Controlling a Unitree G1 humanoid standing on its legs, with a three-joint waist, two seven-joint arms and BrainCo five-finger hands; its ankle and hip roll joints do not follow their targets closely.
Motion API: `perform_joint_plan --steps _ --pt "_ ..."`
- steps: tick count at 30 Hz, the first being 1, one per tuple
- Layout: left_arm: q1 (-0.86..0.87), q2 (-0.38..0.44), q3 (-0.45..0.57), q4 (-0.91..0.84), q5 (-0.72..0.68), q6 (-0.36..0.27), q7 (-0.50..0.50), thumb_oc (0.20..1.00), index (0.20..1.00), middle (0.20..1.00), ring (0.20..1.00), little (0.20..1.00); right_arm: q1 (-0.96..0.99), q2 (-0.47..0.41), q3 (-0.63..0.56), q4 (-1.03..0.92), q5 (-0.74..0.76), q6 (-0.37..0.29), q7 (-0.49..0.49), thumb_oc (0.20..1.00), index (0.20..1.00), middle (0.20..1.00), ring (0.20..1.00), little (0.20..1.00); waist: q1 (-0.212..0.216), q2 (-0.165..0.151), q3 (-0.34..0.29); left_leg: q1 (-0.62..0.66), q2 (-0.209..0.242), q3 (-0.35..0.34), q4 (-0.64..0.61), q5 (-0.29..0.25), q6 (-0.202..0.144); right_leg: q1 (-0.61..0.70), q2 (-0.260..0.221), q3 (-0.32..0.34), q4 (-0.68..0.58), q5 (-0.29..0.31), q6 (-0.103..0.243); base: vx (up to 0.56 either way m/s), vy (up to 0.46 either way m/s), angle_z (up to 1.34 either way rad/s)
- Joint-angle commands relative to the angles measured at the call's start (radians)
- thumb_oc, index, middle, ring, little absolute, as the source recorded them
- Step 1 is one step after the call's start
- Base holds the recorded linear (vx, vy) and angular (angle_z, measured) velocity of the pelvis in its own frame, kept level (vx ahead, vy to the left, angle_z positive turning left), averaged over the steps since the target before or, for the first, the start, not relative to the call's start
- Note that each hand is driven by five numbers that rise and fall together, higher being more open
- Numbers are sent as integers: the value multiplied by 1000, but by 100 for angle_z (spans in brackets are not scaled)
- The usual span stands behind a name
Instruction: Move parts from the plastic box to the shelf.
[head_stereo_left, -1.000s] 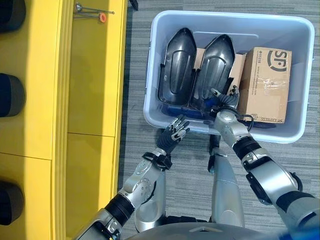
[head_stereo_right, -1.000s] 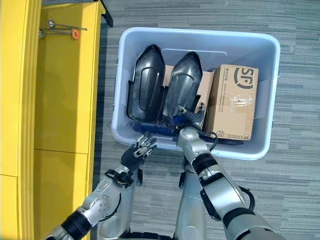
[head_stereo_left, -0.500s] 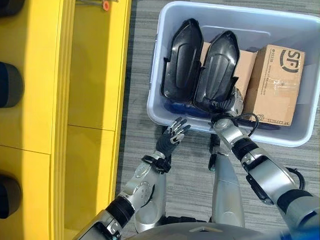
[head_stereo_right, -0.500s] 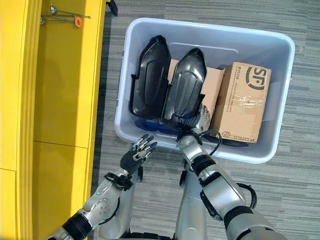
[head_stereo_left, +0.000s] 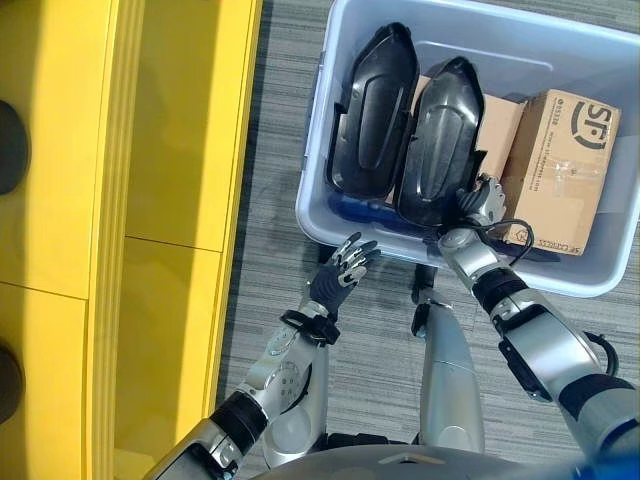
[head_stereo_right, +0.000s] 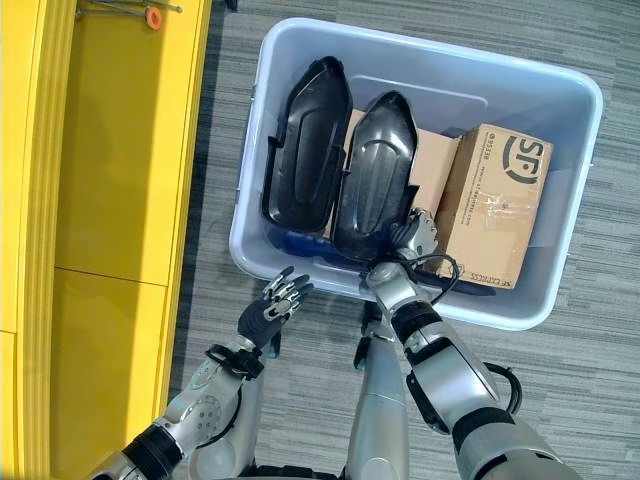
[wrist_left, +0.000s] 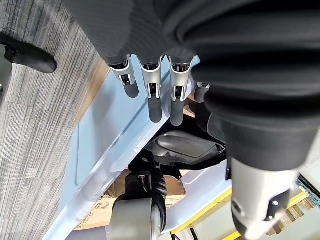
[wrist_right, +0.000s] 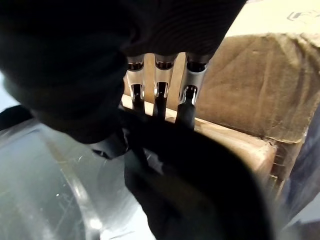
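Carpet (head_stereo_left: 270, 230) under plastic box (head_stereo_left: 330, 215); right hand (head_stereo_left: 478, 203) closing on black part (head_stereo_left: 440, 140), left hand (head_stereo_left: 340, 275) open.

The box (head_stereo_left: 315, 190) sits upper right in the eye views, on the floor (head_stereo_left: 270, 260), with the shelf (head_stereo_left: 180, 150) along the left. In the box two shells (head_stereo_left: 375, 110) stand side by side at its left, and a carton (head_stereo_left: 560, 170) lies at its right.
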Motion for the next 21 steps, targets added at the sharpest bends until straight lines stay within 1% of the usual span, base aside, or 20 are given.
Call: perform_joint_plan --steps 1,4,8,10,11,14,15,16,17,19,20,21 --pt "-10 -23 -17 -54 -9 -23 -15 1000 1000 1000 1000 1000 188 43 -6 192 185 98 117 200 200 200 200 200 19 82 69 -17 -8 2 27 -57 35 31 22 -80 31 -31 -31 0 0 0" --pt "-8 -24 -17 -39 -10 -30 -28 1000 1000 1000 1000 1000 189 32 -6 193 157 95 107 200 200 200 200 200 17 80 69 -14 -7 4 27 -60 35 34 23 -80 27 -30 -31 -6 -21 2" --pt "-7 -28 -11 -31 -7 -37 -37 1000 1000 1000 1000 1000 196 26 -2 195 115 113 113 200 200 200 200 200 14 78 69 -7 -6 8 31 -64 34 43 23 -80 24 -33 -33 -3 -8 1" --pt "-4 -26 -7 -28 -6 -40 -40 1000 1000 1000 1000 1000 200 20 3 196 118 124 108 200 200 200 200 200 13 79 69 3 -6 10 29 -64 33 52 22 -80 19 -34 -34 -3 -11 -2" --pt "-3 -25 -4 -30 -7 -39 -42 1000 1000 1000 1000 1000 204 16 4 197 103 137 112 200 200 200 200 200 12 80 69 7 -5 10 29 -63 32 56 21 -79 19 -34 -34 -11 -36 -5" --pt "6 -17 0 -18 -7 -42 -56 1000 1000 1000 1000 1000 212 6 7 208 54 123 123 200 200 200 200 200 13 86 69 31 -4 6 16 -61 31 78 21 -76 10 -37 -35 -16 -49 -5" --pt "8 -14 1 -19 -3 -41 -58 1000 1000 1000 1000 1000 214 6 8 208 33 107 120 200 200 200 200 200 13 87 69 37 -4 5 11 -60 31 84 21 -76 7 -38 -35 -20 -47 -2" --pt "11 -11 2 -18 1 -42 -62 1000 1000 1000 1000 1000 217 4 10 207 23 70 116 200 200 200 200 200 13 88 69 45 -5 4 7 -59 32 91 20 -75 3 -38 -36 -18 -44 -2" --pt "12 -10 1 -16 2 -43 -65 1000 1000 1000 1000 1000 216 3 11 207 23 48 113 200 200 200 200 200 14 89 69 51 -6 3 5 -59 32 96 21 -75 1 -38 -36 -18 -51 -1" --pt "17 -8 2 -16 2 -49 -74 1000 1000 1000 1000 1000 216 3 13 194 60 -77 111 200 200 200 200 200 14 90 69 71 -4 3 -4 -60 32 114 20 -74 -6 -39 -34 -15 -51 -1" --pt "18 -5 3 -21 -2 -47 -73 1000 1000 1000 1000 1000 214 6 11 185 81 -124 121 200 200 200 200 200 15 90 69 85 -5 2 -11 -59 31 128 20 -72 -13 -39 -34 -13 -43 -3" --pt "18 -5 7 -24 -2 -44 -73 1000 1000 1000 1000 1000 213 12 8 173 111 -193 119 200 200 200 200 200 15 90 69 103 -5 4 -22 -57 31 146 19 -72 -23 -39 -32 -13 -49 -6"
